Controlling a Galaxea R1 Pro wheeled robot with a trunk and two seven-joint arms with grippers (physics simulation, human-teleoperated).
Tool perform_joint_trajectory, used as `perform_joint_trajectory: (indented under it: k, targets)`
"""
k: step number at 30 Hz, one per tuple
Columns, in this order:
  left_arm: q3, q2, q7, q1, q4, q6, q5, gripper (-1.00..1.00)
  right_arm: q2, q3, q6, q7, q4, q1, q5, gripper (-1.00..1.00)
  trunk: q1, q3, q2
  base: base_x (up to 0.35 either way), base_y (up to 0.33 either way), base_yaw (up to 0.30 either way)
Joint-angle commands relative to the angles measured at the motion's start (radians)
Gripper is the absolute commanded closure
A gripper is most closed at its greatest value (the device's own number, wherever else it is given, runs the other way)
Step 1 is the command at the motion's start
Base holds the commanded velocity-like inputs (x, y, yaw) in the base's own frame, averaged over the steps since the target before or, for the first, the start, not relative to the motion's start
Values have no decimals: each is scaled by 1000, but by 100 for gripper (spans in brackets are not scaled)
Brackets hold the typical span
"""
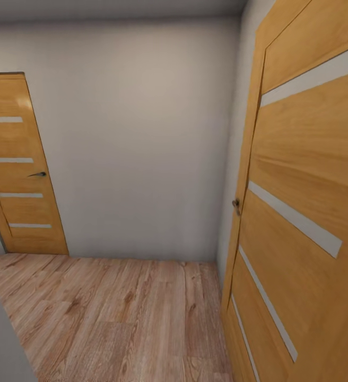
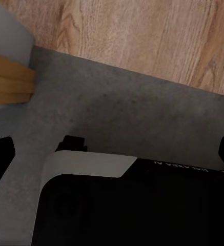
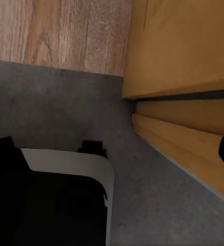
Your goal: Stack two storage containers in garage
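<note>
The two storage containers are out of view. In the left wrist view my left gripper point(image 2: 112, 154) hangs open with nothing between its black fingertips point(image 2: 0, 156), above the dark grey concrete floor point(image 2: 122, 102) where it meets light wood planks point(image 2: 142, 36). My right gripper point(image 3: 114, 151) is open and empty too, over the same grey floor point(image 3: 50, 102) beside an orange door point(image 3: 183, 46) and its frame point(image 3: 183, 143).
An open orange door point(image 1: 312, 185) with a handle point(image 1: 236, 206) stands close on the right. Ahead lie wood planks point(image 1: 115, 318), a pale grey wall point(image 1: 142, 138) and a shut orange door point(image 1: 20, 170) at far left. My white-and-black base point(image 2: 91, 169) sits below the grippers.
</note>
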Motion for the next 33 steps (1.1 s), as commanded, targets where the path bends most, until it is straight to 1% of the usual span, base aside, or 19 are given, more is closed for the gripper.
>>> perform_joint_trajectory:
  k: [1, 8, 14, 17, 29, 33]
  targets:
    - [-8, 0, -1, -1, 2, -4, 10, -100, 0, 8, -6, -1, 3, -1, -8, -100, 0, -1, -1, 0, 0, 43]
    - [-8, 0, -1, -1, 2, -4, 10, -100, 3, 8, -7, -1, 3, -1, -7, -100, 0, -1, -1, 0, 0, 17]
    - [-8, -1, -1, -1, 2, -4, 10, -100, 2, 8, -9, -1, 3, -1, -7, -100, 0, -1, -1, 0, 0, 185]
    - [-8, -1, -1, -1, 2, -4, 10, -100, 2, 8, -8, -1, 3, -1, -6, -100, 0, -1, -1, 0, 0, 70]
    - [-8, -1, -1, -1, 1, -4, 11, -100, 2, 10, -7, 3, 2, -1, 0, -100, 0, -1, -1, 0, 0, 7]
    - [-7, 2, 0, -1, 2, -4, 15, -100, 1, 10, -8, 2, 2, -1, -1, -100, 0, -1, -1, 147, 0, 0]
